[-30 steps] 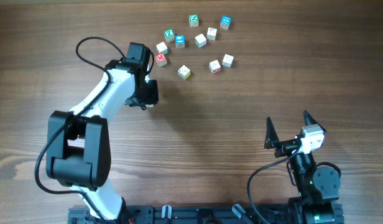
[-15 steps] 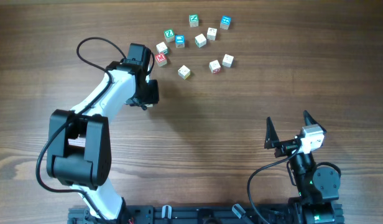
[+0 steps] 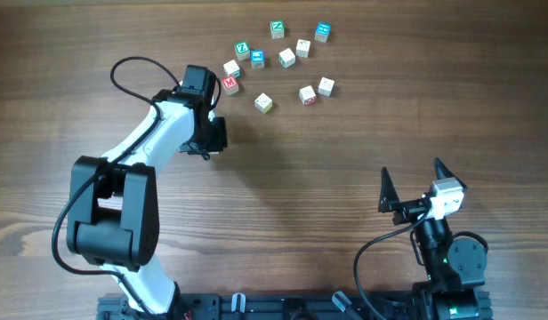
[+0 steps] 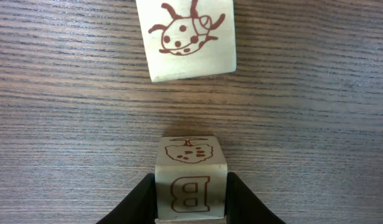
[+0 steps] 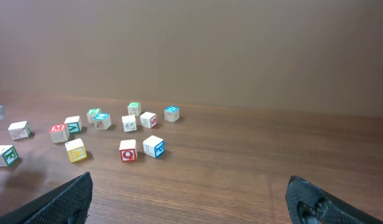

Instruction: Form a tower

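Ladybug cube (image 4: 190, 38) ahead of B cube (image 4: 190, 190)

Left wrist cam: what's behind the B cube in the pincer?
A ladybug cube lies on the table beyond the B cube, apart from it, with bare wood between them. Whatever is under the B cube is covered.

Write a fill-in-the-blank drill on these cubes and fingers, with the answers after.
The near cube between the left fingers shows the letter ___ toward the wrist camera. The far cube lying beyond it on the table bears a drawn ___. The right fingers stand wide ___, holding nothing.
Missing words: B; ladybug; open.
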Available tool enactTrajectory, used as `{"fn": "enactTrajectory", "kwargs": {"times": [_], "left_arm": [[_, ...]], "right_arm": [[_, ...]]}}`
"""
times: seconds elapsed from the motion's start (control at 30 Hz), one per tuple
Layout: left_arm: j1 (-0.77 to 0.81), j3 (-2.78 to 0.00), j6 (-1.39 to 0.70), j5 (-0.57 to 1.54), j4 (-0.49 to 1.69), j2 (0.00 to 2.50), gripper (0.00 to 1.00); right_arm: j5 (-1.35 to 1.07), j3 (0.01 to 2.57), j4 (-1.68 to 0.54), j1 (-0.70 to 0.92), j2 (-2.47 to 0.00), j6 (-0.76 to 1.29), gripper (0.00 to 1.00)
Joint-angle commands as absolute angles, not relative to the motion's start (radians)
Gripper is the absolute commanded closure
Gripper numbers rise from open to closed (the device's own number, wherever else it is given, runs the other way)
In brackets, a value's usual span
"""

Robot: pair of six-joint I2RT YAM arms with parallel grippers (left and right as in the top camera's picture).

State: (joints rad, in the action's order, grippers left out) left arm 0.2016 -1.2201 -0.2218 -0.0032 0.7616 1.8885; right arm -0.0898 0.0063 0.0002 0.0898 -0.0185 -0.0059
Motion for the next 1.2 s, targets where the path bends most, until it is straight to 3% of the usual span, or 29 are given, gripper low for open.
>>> {"fn": "enactTrajectory", "kwargs": {"times": [0.0,0.13,0.93,1.17], "left_arm": [[0.206,-1.210,-0.216,-0.021,0.775,1.906,0.69],[0.205,-1.210,-0.216,-0.036,0.770,1.906,0.60],[0.205,-1.210,-0.216,-0.051,0.778,1.906,0.64],[0.205,-1.210,-0.216,-0.051,0.778,1.906,0.59]], "right_arm": [[-0.105,0.005,0.006,0.086,-0.014,-0.020,0.00],[-0.106,0.005,0.006,0.086,-0.014,-0.020,0.00],[-0.105,0.005,0.006,0.086,-0.014,-0.020,0.00],[-0.105,0.005,0.006,0.086,-0.016,-0.020,0.00]]}}
